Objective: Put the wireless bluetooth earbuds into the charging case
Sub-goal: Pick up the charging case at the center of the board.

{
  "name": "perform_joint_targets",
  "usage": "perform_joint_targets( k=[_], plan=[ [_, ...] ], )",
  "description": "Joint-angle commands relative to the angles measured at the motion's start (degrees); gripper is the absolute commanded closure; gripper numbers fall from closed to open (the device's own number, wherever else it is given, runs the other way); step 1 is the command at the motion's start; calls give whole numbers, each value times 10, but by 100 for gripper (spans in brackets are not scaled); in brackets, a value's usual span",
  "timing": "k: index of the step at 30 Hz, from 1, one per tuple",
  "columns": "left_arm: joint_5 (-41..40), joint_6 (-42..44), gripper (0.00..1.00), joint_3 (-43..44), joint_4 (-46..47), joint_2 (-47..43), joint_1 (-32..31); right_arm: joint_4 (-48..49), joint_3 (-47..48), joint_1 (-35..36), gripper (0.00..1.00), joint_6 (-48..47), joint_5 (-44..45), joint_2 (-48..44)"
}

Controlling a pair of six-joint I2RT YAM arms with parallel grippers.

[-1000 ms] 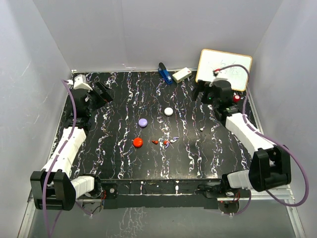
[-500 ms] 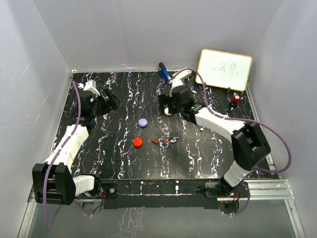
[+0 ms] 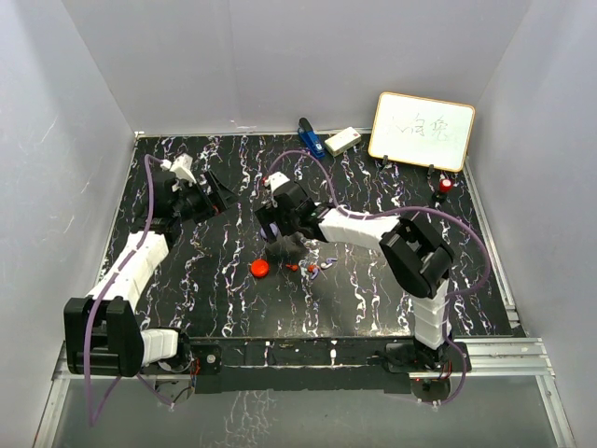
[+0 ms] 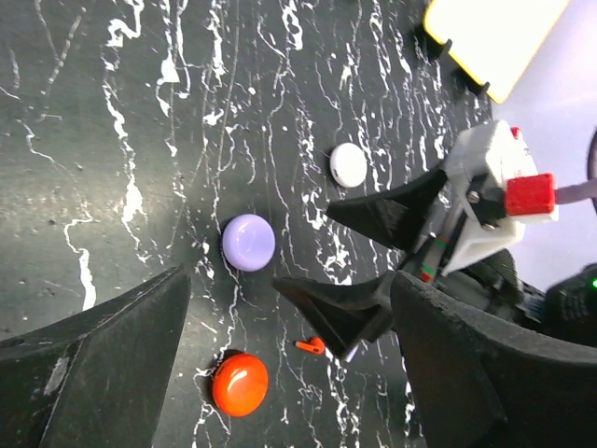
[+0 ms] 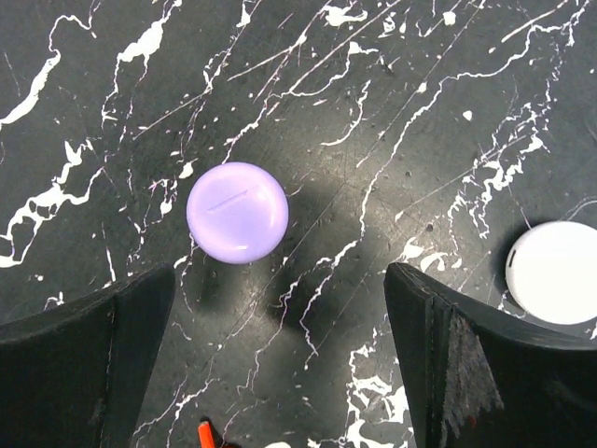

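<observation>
I count three round cases: a purple case (image 5: 237, 212), a white case (image 5: 556, 273) and a red case (image 3: 259, 269). From overhead the right arm hides the white one and part of the purple one. The tiny earbuds (image 3: 312, 269) lie loose on the table (image 3: 187, 299) near the red case, too small to count. The left gripper (image 3: 216, 193) and right gripper (image 5: 280, 308) are both released and empty, the right one above the purple case.

The only writing in view stands on the whiteboard (image 3: 422, 131): a few dark handwritten strokes across its upper middle, looking like two or three characters, too small and faint to be read. In front of and beside the whiteboard, no legible print, number or brand mark shows.
</observation>
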Motion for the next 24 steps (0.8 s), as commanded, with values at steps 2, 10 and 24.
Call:
perform_joint_targets(
  k=[2,10,24],
  plan=[
    [104,-23,17,-10,11,6,31,26,53,7,6,-34,2,25],
    [131,-61,1,-44,41,-15,81,28,78,17,8,-52,2,66],
    [150,-57,1,-36,22,-16,98,25,88,28,23,-61,5,95]
  ],
)
